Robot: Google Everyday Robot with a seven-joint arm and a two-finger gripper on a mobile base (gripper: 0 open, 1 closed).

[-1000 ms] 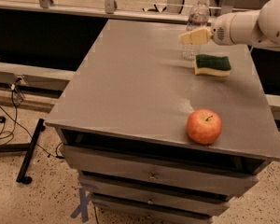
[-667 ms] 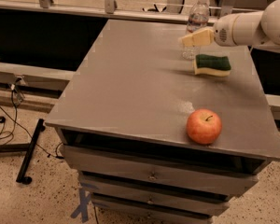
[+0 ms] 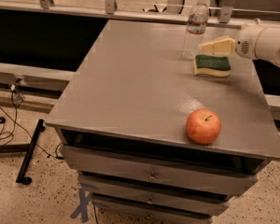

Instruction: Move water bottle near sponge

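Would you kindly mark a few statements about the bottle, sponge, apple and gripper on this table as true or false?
1. The water bottle stands upright on the table. True.
2. The apple sits at the far edge, touching the bottle. False: it sits near the front edge, well apart from the bottle.
3. The sponge lies with its green side up. True.
4. The gripper hangs over the apple. False: it is at the far right of the table, close by the water bottle and the sponge.
5. The sponge lies between the bottle and the apple. True.
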